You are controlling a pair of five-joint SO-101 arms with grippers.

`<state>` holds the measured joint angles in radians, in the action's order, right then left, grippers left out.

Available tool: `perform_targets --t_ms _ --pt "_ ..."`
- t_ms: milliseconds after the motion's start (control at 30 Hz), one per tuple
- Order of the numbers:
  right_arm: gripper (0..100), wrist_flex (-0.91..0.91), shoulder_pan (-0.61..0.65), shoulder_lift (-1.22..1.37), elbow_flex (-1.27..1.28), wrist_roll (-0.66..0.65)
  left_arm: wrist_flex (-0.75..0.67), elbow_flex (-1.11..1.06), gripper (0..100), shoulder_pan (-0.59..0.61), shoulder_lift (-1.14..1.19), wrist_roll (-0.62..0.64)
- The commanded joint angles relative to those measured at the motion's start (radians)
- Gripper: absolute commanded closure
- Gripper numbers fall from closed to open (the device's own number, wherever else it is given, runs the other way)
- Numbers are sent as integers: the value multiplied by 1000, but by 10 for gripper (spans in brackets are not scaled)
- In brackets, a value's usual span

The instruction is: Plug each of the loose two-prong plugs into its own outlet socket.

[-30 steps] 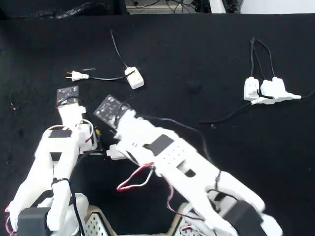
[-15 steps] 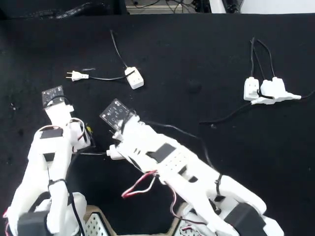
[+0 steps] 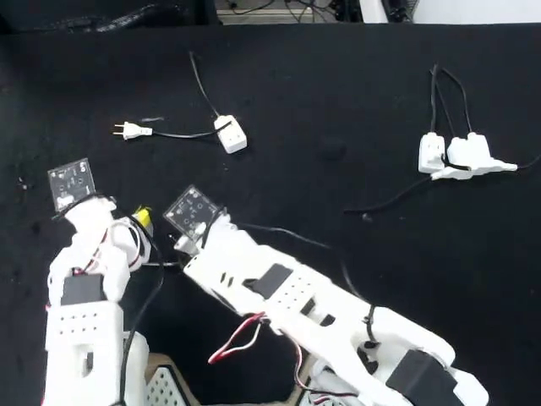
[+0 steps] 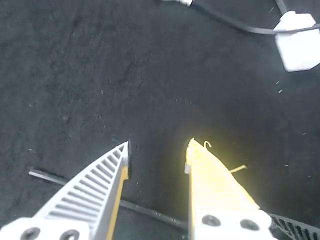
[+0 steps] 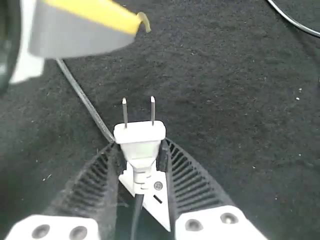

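- Black cloth (image 3: 338, 101) is covering the whole table, and a strip of cables and pale floor is showing beyond its far edge.
- Toward the far left, a loose two-prong plug (image 3: 127, 129) is lying flat with its prongs pointing at the table's left side. A thin black cord (image 3: 182, 134) is running from it to a small white socket block (image 3: 230, 134) nearby.
- Well apart from these, at the far right, a group of white outlet pieces (image 3: 456, 155) is sitting bunched together with dark leads looping away. I cannot tell which of them are joined.
- At the near left, the left arm (image 3: 84, 288) is rising over the cloth. The left gripper (image 4: 157, 152) is hovering above bare cloth with its jaws spread and nothing between them. One finger is ribbed white and the other is yellow.
- Past those fingertips, the socket block is showing at the edge of the left wrist view.
- Reaching diagonally from the near right toward the left arm, the right arm (image 3: 287, 292) is lying low over the table.
- The right gripper (image 5: 140, 150) is clamping a second white plug (image 5: 139, 134) by its body. The two prongs are pointing straight out from the wrist, and the lead is trailing back between the fingers.
- Just beyond those prongs, the left gripper's yellow finger (image 5: 95, 15) is hanging close, and another dark lead (image 5: 82, 95) is lying on the cloth beside the held plug.
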<state>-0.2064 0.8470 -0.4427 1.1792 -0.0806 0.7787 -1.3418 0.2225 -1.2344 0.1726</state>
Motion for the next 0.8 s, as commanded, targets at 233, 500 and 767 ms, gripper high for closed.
perform_targets --t_ms 233,500,767 --pt "987 104 14 -25 -8 20 150 -21 809 -125 -284 -46" --pt "988 104 -9 65 -59 21 158 -82 809 -205 -373 -74" --pt "988 84 -12 -16 -30 21 149 -116 809 -202 -381 -118"
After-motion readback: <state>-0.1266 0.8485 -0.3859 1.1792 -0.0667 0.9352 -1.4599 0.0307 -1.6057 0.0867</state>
